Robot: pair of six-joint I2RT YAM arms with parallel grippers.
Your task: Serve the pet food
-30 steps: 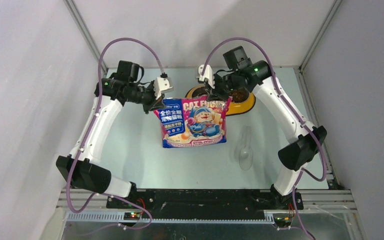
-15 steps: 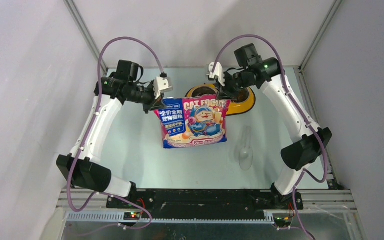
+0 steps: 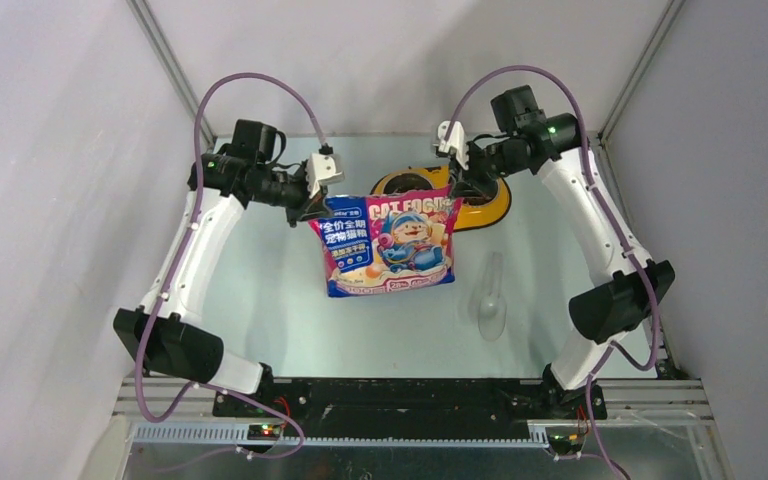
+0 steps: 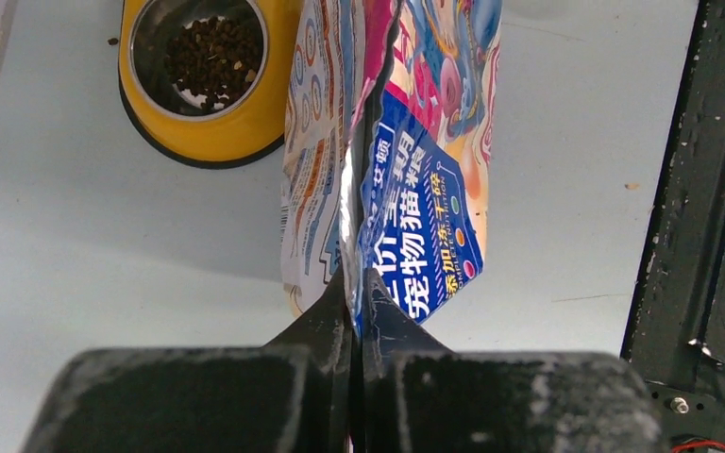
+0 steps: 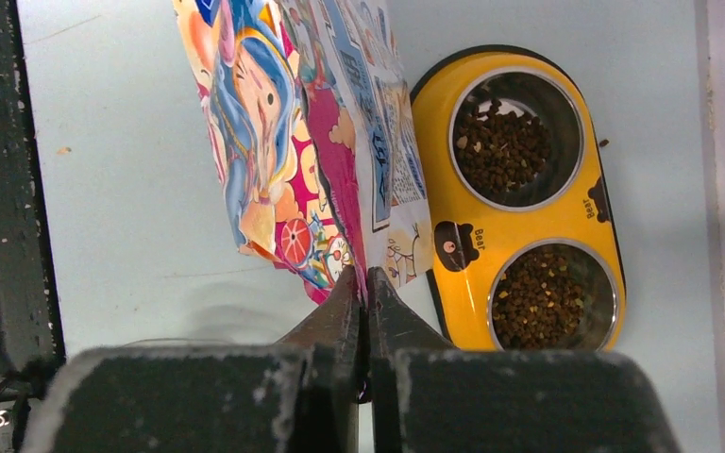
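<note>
The pink-and-blue cat food bag (image 3: 390, 245) hangs upright above the table, held by both top corners. My left gripper (image 3: 310, 213) is shut on its left corner, seen edge-on in the left wrist view (image 4: 357, 283) with the bag (image 4: 415, 189) beyond. My right gripper (image 3: 458, 192) is shut on the right corner, also seen in the right wrist view (image 5: 366, 278) with the bag (image 5: 283, 142). Brown kibble (image 5: 502, 142) lies in both steel cups of the yellow double bowl (image 5: 444, 189); the second cup's kibble (image 5: 540, 297) sits nearer. One cup's kibble (image 4: 215, 57) shows in the left wrist view.
The yellow bowl (image 3: 490, 213) sits behind the bag at the back of the table. The clear plastic scoop (image 3: 492, 300) lies on the table right of the bag. Frame rails edge the table on both sides and at the front.
My right arm has swung right, still holding the bag's right corner. The bag's top edge has drawn a little tauter. The left arm has stayed put.
</note>
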